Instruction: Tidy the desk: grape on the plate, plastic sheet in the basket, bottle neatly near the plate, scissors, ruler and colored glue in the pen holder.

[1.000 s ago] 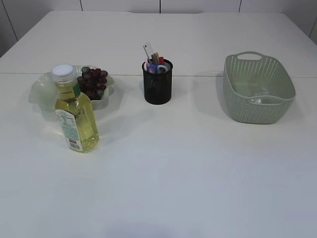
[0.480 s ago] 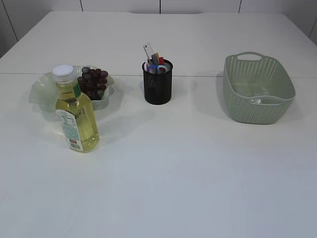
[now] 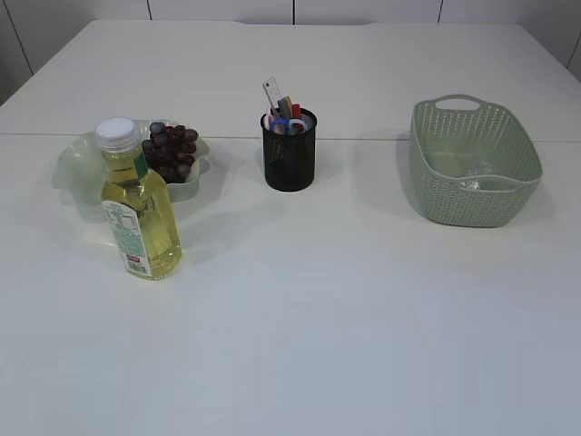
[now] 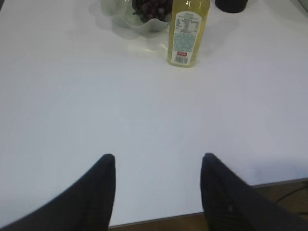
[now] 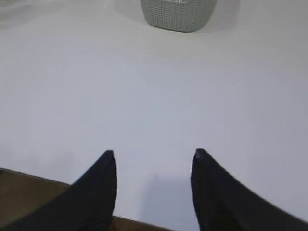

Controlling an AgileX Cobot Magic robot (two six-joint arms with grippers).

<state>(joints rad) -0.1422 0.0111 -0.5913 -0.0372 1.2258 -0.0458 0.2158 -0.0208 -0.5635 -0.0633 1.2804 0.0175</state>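
Both tools, the left tool (image 4: 158, 161) and the right tool (image 5: 153, 156), hover with fingers apart over the bare near edge of the table (image 3: 345, 309), holding nothing. Grapes (image 3: 170, 151) lie on the plate (image 3: 73, 163), with the upright bottle (image 3: 138, 207) just in front. Scissors (image 3: 283, 123) and ruler (image 3: 271, 94) stand in the pen holder (image 3: 290, 156); the basket (image 3: 472, 163) sits well to the right.

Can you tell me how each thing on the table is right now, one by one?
Bottle: upright, capped, beside the plate.
Grapes: on the plate.
Pen holder: upright, tools sticking out.
Basket: upright, something clear inside.
Left gripper: open, empty.
Right gripper: open, empty.
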